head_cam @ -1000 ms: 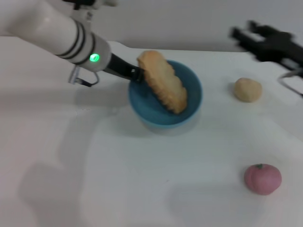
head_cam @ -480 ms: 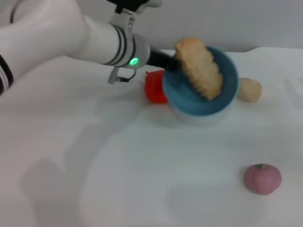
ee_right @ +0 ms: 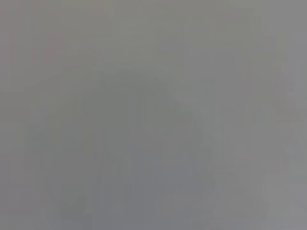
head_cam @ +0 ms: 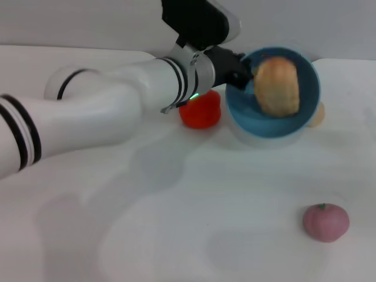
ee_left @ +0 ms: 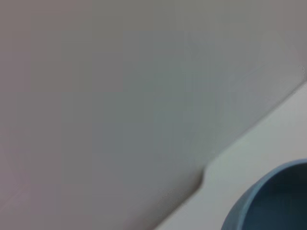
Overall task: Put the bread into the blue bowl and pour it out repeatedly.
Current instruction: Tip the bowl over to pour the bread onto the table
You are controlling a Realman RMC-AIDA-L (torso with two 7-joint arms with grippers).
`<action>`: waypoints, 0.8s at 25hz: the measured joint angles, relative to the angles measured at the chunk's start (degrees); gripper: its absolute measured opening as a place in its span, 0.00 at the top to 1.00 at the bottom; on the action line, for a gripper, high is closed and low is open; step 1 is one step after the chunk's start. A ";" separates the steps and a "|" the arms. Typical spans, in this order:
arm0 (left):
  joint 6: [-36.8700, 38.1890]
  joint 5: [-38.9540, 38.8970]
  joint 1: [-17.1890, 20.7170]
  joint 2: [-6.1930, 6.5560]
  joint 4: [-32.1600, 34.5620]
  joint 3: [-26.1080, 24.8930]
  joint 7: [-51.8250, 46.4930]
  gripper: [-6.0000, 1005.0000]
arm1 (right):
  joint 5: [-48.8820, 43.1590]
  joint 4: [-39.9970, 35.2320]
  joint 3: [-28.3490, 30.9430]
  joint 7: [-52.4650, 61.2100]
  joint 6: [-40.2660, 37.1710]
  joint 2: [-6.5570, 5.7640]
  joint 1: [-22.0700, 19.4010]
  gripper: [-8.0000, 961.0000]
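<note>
The blue bowl (head_cam: 294, 120) is lifted off the table at the back right and tilted so its opening faces me. Inside it lies the bread (head_cam: 276, 87), a tan oval loaf leaning against the bowl's inner wall. My left gripper (head_cam: 242, 73) is shut on the bowl's left rim, its black fingers clamped there. The left wrist view shows a piece of the bowl against the white table, with the grey wall beyond. My right gripper is out of view, and its wrist view shows plain grey.
A red round fruit (head_cam: 200, 111) sits on the white table just left of the bowl, under my left forearm. A small beige lump (head_cam: 318, 115) peeks out behind the bowl's right side. A pink round fruit (head_cam: 326, 221) lies at the front right.
My left arm has carried the bowl with the bread up and to the right, tilting it further toward me. The red fruit has come into view. The right gripper has left the head view.
</note>
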 joint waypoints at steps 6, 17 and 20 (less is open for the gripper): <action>-10.53 -0.10 2.69 -0.04 -1.32 3.36 0.03 0.96 | 0.00 2.08 4.58 0.00 -4.24 -0.16 -0.97 0.40; -24.05 -0.88 2.65 -0.13 -6.35 10.04 -0.03 0.96 | 0.00 2.28 5.34 -0.04 -5.19 -0.20 -1.04 0.40; -24.44 -0.96 2.65 -0.13 -6.82 9.94 -0.11 0.96 | 0.00 2.30 5.32 -0.05 -5.09 -0.20 -0.80 0.40</action>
